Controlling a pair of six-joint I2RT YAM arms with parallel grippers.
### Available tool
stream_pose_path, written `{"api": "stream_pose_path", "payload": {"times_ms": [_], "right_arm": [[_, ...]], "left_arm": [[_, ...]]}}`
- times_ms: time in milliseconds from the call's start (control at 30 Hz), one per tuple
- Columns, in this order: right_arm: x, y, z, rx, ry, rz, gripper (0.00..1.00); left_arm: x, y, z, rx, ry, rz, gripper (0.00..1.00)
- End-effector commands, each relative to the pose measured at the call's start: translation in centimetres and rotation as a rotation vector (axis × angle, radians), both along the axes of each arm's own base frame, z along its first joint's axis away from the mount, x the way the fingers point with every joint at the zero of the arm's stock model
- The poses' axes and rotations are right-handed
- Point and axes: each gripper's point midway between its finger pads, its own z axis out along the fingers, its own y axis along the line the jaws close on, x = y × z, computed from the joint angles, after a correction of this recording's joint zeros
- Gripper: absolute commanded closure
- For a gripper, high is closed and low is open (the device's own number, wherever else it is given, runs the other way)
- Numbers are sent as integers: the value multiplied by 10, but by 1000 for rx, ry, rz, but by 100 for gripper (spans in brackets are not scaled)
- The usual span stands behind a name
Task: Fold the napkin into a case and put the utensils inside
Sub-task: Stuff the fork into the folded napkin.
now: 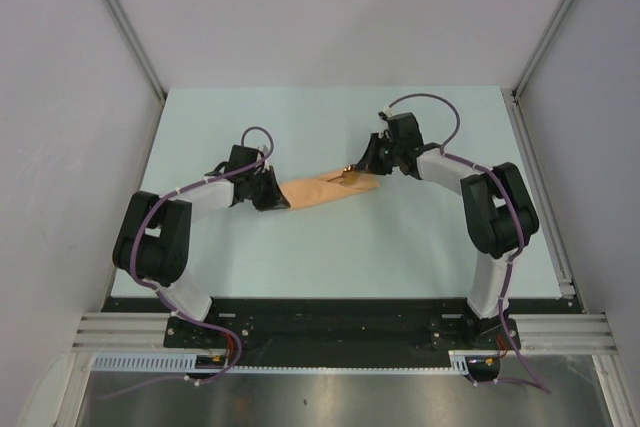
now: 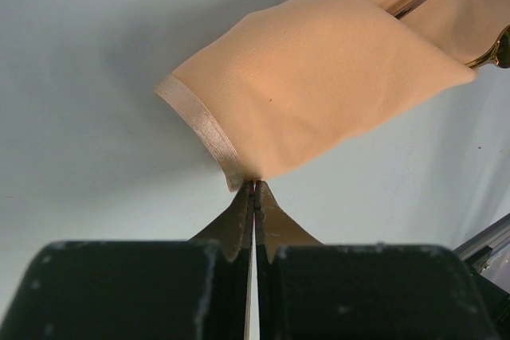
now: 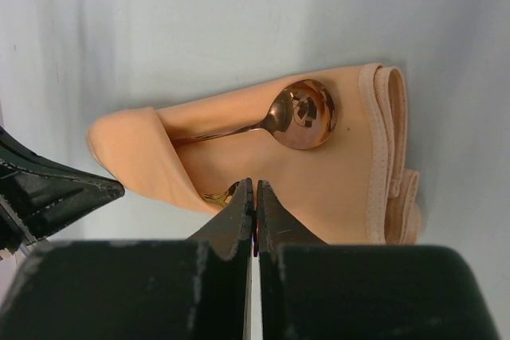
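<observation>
The folded peach-orange cloth napkin (image 1: 322,192) is seen from above between the left gripper (image 2: 253,187) and right gripper (image 3: 253,185), both pressed shut, while the shiny copper-gold spoon (image 3: 301,114) tucked inside is shown clearly only at the right wrist.

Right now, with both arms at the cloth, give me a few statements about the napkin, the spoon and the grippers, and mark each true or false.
1. The napkin lies spread out flat, unfolded. False: it is folded over on the table.
2. The spoon shows its bowl on top of the cloth, with its handle running under a fold. True.
3. The left gripper and the right gripper are both shut. True.
4. The right gripper clamps the spoon. False: it is shut on nothing; the spoon lies free on the napkin.
</observation>
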Motion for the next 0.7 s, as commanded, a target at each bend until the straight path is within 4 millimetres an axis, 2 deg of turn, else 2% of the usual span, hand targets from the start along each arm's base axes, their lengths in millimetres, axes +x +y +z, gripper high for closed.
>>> {"api": "stream_pose_path", "payload": {"times_ms": [0,200,300,367,400,467,500,567,667], "right_arm": [[3,9,-3,22,4,-33,100],[-1,8,-14,7,18,-30,98],[-1,8,-19,-4,23,-27,92],[-1,6,-20,-10,24,-32,89],[-1,6,-20,-14,21,-30,84],[0,4,-21,-30,11,-32,78],[-1,3,-22,-39,14,-32,70],[-1,2,-18,-47,5,-29,66],[-1,-8,-14,-96,-15,-45,55]], "left_arm": [[3,-7,17,-37,-54,-10,100],[3,-7,18,-39,-55,-12,100],[5,-9,26,-52,-75,-18,100],[5,-10,33,-59,-91,-25,93],[6,-10,41,-61,-110,-27,89],[9,-13,55,-75,-135,-47,76],[14,-14,72,-77,-177,-61,69],[13,-12,84,-61,-197,-74,65],[13,-10,117,-56,-274,-84,59]]}}
